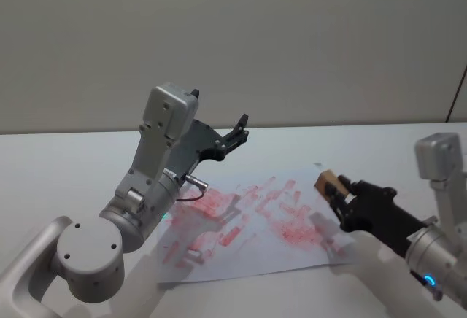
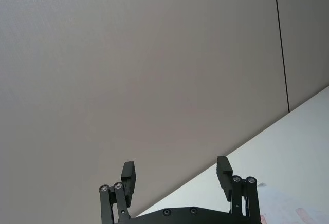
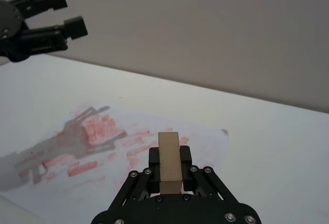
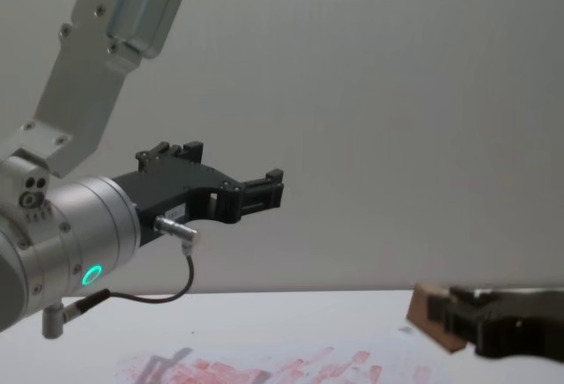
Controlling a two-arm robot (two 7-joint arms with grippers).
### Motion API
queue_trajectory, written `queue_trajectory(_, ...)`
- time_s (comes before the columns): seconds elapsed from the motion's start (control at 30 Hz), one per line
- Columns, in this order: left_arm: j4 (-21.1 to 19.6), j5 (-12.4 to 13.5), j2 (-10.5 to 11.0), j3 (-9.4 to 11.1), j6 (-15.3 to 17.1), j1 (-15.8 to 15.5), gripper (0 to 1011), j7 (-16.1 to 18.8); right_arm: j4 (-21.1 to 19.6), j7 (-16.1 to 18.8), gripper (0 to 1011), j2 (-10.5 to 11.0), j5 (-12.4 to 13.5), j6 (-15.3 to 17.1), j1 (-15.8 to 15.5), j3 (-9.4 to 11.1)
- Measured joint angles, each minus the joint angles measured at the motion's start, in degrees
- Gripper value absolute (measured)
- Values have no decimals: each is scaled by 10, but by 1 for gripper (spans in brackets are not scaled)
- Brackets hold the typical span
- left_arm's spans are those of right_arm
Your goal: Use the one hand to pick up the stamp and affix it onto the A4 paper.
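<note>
Where the white tabletop [image 1: 58, 157] runs back to meet it, a plain grey-beige wall [image 1: 292, 41] closes off the room, broken only by a thin dark line [image 2: 280, 44] running down it far to the right. On the left, the left arm [image 1: 146, 187] rises over the table, a green light [image 4: 91, 275] glowing on its silver wrist. Its left gripper [image 1: 241, 128] is lifted well above the surface, jaws released and spread wide with nothing between them.

Below it lies the A4 paper [image 1: 255, 249], flat on the table and smeared with red-pink imprints, the arm's shadow falling across them. The sheet's left corner is hidden behind the left arm in the head view, and the chest view cuts the sheet off at its lower edge.

Further right, the right gripper [image 1: 337, 192] is clenched on the stamp [image 1: 327, 182], which pokes out past the fingertips, raised off the sheet near its right edge. The stamp's inked face cannot be made out.
</note>
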Motion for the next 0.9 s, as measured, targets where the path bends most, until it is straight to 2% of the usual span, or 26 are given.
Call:
queue_trajectory(0.33,0,0,0,0,0,0,1001,0,31,41,216,-5,-38,59,18,-15)
queue_trajectory(0.5,0,0,0,0,0,0,1001,0,49,55,216,-8,-60,77,27,-22)
queue_trajectory(0.9,0,0,0,0,0,0,1001,0,68,62,216,-10,-89,82,36,-31)
